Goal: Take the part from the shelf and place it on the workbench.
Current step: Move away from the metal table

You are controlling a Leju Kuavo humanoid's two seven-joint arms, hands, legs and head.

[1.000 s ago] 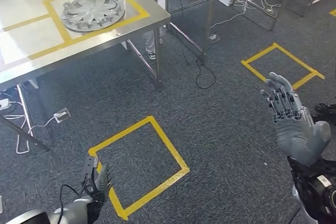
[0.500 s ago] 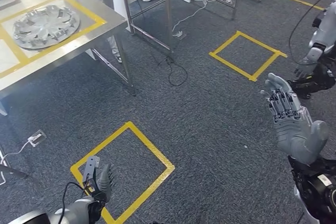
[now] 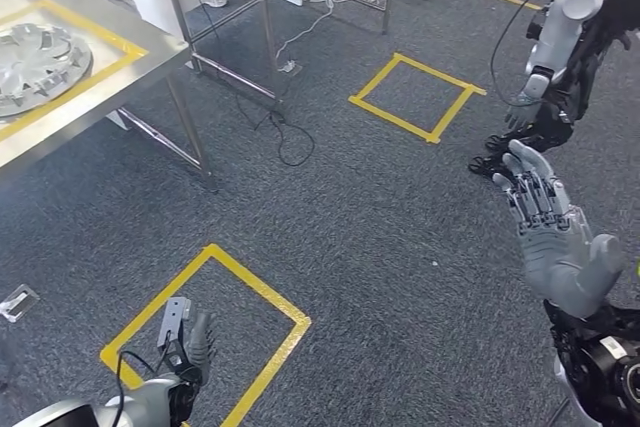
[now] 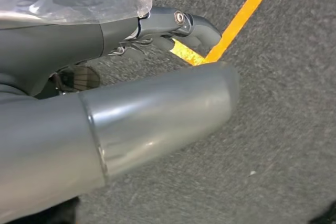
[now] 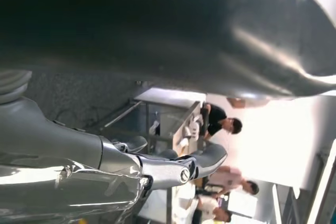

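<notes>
My right robot hand (image 3: 555,237) is raised in front of me, palm turned up and inward, fingers spread and holding nothing; I judge it is carried that way so it is ready to receive a part. My left robot hand (image 3: 189,342) hangs low at my side above the carpet, over a corner of the yellow tape square (image 3: 207,332), and it too carries nothing, its fingers loosely extended as far as I can tell.

The part (image 3: 38,59), a silver wheel cover, lies flat inside the yellow outline on the tabletop (image 3: 143,72), well away from my left robot hand, forward and further to that side. So one piece seems already delivered, and I take it I am heading for the shelf to fetch another. Beyond my right robot hand, near its fingertips, stands another robot (image 3: 570,42).
</notes>
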